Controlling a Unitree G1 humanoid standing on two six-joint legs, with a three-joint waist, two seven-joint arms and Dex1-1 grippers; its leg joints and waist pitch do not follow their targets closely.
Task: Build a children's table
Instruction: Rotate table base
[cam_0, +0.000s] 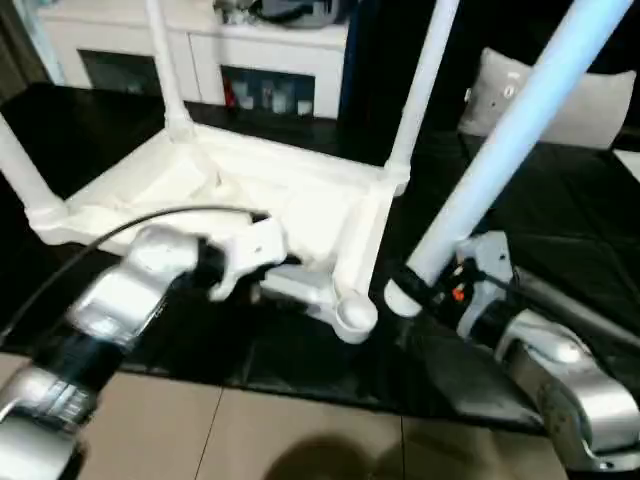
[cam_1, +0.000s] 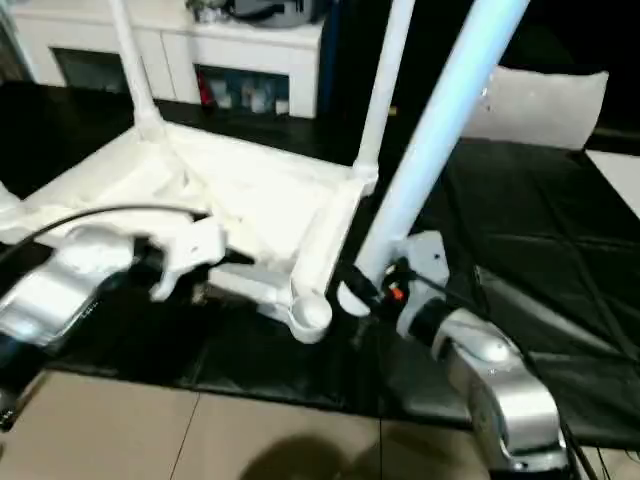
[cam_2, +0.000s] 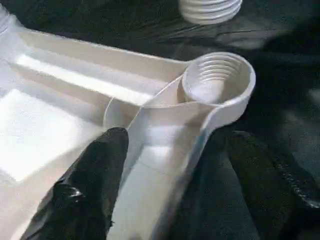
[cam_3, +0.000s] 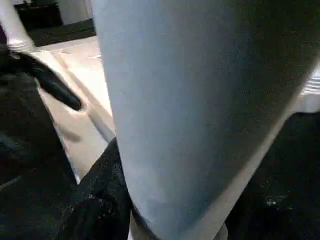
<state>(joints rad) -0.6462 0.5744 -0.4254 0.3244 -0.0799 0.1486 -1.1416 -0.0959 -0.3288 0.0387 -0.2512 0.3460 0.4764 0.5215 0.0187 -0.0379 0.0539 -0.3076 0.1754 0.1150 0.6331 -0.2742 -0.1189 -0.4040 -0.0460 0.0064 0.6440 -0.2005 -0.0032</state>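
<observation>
beside the empty socket (cam_2: 217, 82), the right gripper (cam_0: 432, 287) pinches the leg (cam_0: 505, 140); left gripper (cam_2: 175, 165) straddles the top's rim (cam_2: 170, 165), spread. a tilted leg could cross-thread.

Our left end effector (cam_2: 165, 185) reaches in with wrist bent, its black fingers (cam_2: 85, 190) spread apart. Our right end effector (cam_0: 425, 290) sits low, fingers clamped around a slanting leg (cam_0: 510, 140).

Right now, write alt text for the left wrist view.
An empty threaded corner socket of the upturned white table top sits just beyond the left gripper, whose black fingers straddle the top's rim. The fourth leg's threaded end hovers beyond.
</observation>
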